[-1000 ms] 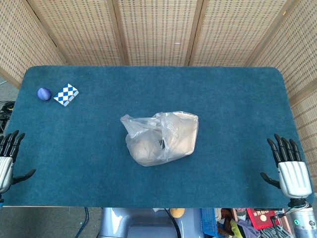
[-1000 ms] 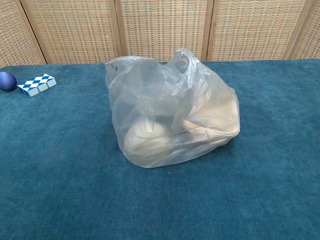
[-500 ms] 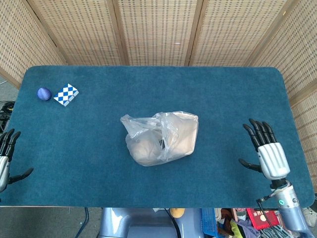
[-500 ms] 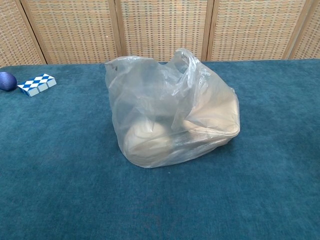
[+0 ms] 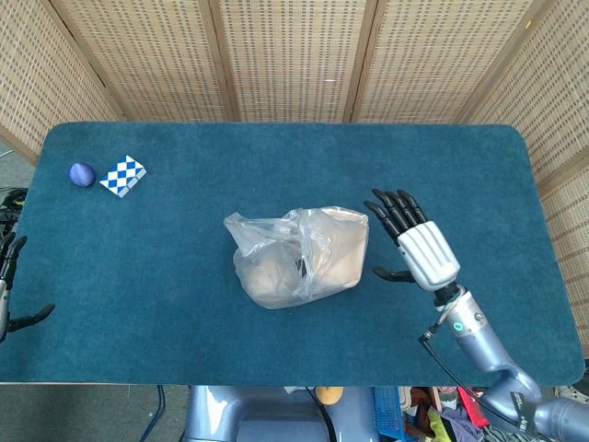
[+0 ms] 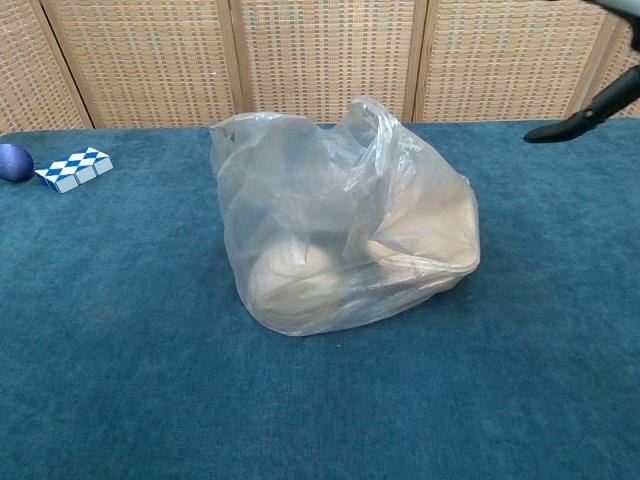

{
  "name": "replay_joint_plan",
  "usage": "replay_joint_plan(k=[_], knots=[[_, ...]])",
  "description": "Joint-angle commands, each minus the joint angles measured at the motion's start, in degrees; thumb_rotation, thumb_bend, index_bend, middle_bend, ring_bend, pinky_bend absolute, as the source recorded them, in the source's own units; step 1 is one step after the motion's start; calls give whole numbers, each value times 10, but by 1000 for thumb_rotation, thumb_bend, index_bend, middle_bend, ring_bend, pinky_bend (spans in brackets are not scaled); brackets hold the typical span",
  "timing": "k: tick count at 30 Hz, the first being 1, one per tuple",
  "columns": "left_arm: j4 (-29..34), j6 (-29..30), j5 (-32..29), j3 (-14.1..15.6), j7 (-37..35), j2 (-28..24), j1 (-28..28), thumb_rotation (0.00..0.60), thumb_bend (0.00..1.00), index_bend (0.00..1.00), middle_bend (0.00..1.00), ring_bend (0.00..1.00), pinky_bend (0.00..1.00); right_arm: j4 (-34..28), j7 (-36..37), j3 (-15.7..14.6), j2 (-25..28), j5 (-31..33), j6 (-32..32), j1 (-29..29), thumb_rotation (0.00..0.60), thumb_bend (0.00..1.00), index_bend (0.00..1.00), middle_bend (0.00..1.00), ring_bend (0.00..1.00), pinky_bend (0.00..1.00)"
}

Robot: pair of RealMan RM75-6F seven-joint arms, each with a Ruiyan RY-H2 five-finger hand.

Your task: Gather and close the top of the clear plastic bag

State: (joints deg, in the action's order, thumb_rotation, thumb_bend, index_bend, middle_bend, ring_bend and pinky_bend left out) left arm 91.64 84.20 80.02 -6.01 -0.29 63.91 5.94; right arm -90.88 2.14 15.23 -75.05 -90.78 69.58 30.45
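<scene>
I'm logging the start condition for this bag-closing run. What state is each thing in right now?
clear plastic bag: on the table, top loose and ungathered, pale rounded items inside, touched by neither hand.
right hand: fingers spread, holding nothing, beside the bag.
left hand: at the table's edge, mostly out of frame, holding nothing.
blue ball: resting on the table.
blue-and-white checkered block: lying beside the ball.

**Count of things on the desk**

One clear plastic bag (image 5: 299, 256) at frame centre, pale rounded contents uncountable. One blue ball (image 5: 82, 174) and one blue-and-white checkered block (image 5: 122, 175), upper left. Two hands: right hand (image 5: 416, 245), left hand (image 5: 7, 287) at the left edge.
</scene>
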Motion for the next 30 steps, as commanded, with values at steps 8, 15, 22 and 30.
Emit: replay_joint_plan(k=[8, 15, 22, 30], knots=[[-4, -3, -9, -5, -10, -4, 1, 600, 92, 0, 0, 0, 0, 67, 22, 9, -83, 28, -4, 43, 600, 0, 0, 0, 0, 0], [-7, -11, -15, -6, -5, -1, 4, 600, 92, 0, 0, 0, 0, 52, 39, 9, -88, 25, 1, 55, 600, 0, 0, 0, 0, 0], [-9, -18, -20, -7, 2, 3, 9, 600, 92, 0, 0, 0, 0, 37, 94, 5, -115, 19, -10, 79, 600, 0, 0, 0, 0, 0], [-10, -23, -27, -9, 8, 6, 12, 600, 91, 0, 0, 0, 0, 24, 112, 13, -141, 24, -17, 107, 600, 0, 0, 0, 0, 0]])
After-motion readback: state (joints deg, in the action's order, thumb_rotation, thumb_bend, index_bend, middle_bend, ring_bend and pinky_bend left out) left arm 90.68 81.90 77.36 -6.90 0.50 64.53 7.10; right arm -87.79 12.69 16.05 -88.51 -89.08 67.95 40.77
